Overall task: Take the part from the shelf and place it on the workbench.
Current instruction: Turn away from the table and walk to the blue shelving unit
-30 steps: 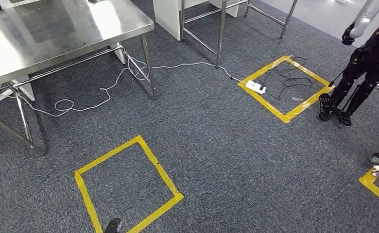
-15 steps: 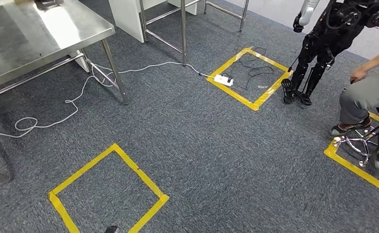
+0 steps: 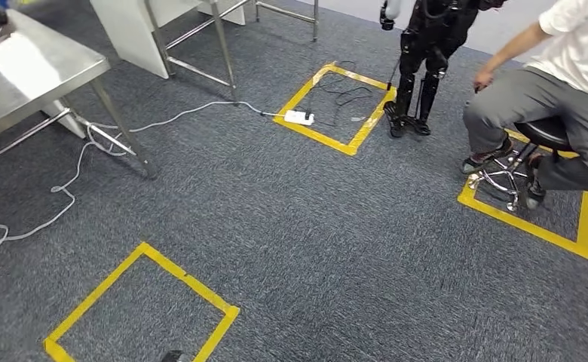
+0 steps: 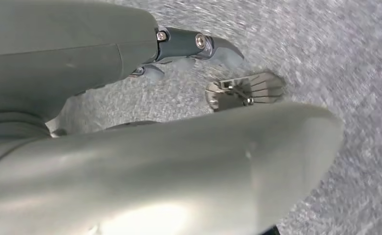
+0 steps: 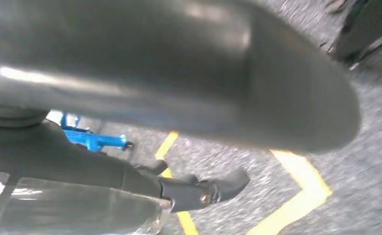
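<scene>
I am looking down at grey carpet (image 3: pixel 313 226) marked with yellow tape squares (image 3: pixel 144 305). A steel table (image 3: pixel 27 75) is standing at my far left, with a white cable (image 3: pixel 65 188) trailing across the floor beneath it toward a white power strip (image 3: pixel 298 117) lying on the edge of another taped square. Beyond that square another dark humanoid robot (image 3: pixel 419 60) is standing, and at my right a person (image 3: pixel 547 90) in a white shirt and grey trousers is sitting on a wheeled stool (image 3: pixel 517 162).

My left hand (image 4: pixel 145 122) is hanging over the carpet, and its fingers (image 4: pixel 199 46) are open; the ribbed toe of my own foot is peeking out between the thumb and the darker fingers, beyond the hand, and I am not holding the part.

My right hand (image 5: pixel 179 147) is hanging beside a blue frame (image 5: pixel 88 137) and yellow tape; one dark finger is stretching out, but I cannot tell how its fingers (image 5: pixel 213 188) are set or whether they are holding anything.
</scene>
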Action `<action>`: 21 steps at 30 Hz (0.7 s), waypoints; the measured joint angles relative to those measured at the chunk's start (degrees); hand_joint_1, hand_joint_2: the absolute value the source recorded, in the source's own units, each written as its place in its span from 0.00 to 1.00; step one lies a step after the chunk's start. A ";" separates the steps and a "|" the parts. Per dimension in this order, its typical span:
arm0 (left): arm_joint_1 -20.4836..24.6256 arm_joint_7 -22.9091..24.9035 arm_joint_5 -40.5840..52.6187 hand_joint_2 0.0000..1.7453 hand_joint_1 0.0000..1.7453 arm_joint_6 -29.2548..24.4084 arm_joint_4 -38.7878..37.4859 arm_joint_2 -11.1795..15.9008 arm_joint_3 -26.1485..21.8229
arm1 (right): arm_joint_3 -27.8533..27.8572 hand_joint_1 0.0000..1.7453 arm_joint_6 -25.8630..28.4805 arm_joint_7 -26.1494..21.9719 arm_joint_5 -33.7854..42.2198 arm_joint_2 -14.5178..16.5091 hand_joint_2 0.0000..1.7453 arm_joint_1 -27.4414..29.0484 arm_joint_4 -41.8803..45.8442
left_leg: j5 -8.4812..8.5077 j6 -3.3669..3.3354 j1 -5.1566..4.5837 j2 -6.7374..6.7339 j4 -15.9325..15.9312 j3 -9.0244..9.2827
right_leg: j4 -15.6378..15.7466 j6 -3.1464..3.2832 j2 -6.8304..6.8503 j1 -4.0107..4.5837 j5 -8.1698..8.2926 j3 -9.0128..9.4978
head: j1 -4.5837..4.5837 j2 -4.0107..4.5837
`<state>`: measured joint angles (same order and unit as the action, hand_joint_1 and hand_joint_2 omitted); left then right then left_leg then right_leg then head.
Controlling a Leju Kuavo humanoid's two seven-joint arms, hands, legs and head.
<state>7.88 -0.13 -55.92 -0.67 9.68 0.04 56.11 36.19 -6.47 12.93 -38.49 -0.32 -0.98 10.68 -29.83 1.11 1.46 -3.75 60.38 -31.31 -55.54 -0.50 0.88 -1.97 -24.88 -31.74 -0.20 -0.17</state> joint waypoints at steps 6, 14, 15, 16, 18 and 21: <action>-0.72 -0.24 -0.05 0.00 0.00 0.61 -0.02 0.24 0.02 | 0.70 0.00 0.03 0.41 0.85 -0.85 0.00 -0.02 -0.01 | -3.26 -1.12 -0.04 4.21 10.30 -4.76 | -0.19 1.04 -4.83 1.41 0.53 -0.37 | -0.08 0.00; -0.49 -0.81 0.11 1.00 0.00 0.89 -0.09 0.68 0.04 | 2.85 0.00 -0.08 0.49 2.24 -1.14 0.00 -0.42 -0.02 | 3.37 -3.73 -0.72 5.98 -4.00 1.46 | -1.25 -0.40 -7.54 1.79 0.96 -2.27 | 0.03 0.00; -0.48 -0.86 0.11 1.00 0.00 0.92 -0.08 0.66 0.04 | 2.92 0.00 -0.02 0.47 2.13 -1.17 0.00 -0.49 -0.01 | 3.87 -3.93 -0.64 5.16 -4.71 1.65 | -3.21 -0.31 -5.94 1.91 -0.01 -3.45 | 0.13 0.00; -0.51 -0.91 0.09 1.00 0.00 0.94 -0.09 0.67 0.04 | 2.97 0.00 0.07 0.42 2.07 -1.19 0.00 -0.62 -0.01 | 4.23 -4.04 -0.61 4.28 -5.17 1.72 | -6.55 -0.06 -4.00 1.85 -1.59 -5.14 | 0.20 0.00; -0.65 -1.29 -0.65 1.00 0.00 1.29 -0.10 0.70 -0.02 | 3.29 0.00 0.34 0.15 2.68 -1.21 0.00 -0.83 0.01 | 4.35 -4.11 -0.82 2.49 -5.29 1.52 | -14.25 -0.02 -1.99 1.52 -4.81 -8.99 | 0.32 0.00; -0.85 -4.98 -5.22 1.00 0.00 3.34 -0.08 0.68 -1.27 | 5.19 0.00 0.95 -1.12 6.27 -1.20 0.00 -0.80 0.01 | 4.31 -3.66 -0.78 0.04 -5.24 1.35 | -14.32 -1.63 -1.00 0.61 -4.56 -8.37 | 0.35 0.00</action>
<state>7.03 -5.11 -61.14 2.68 9.60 0.73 54.84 41.38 -5.52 11.82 -32.22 -1.52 -1.78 10.69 -25.51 -2.55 0.68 -3.72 55.15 -29.96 -69.86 -2.12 -0.12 -1.36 -29.45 -40.11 0.15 -0.18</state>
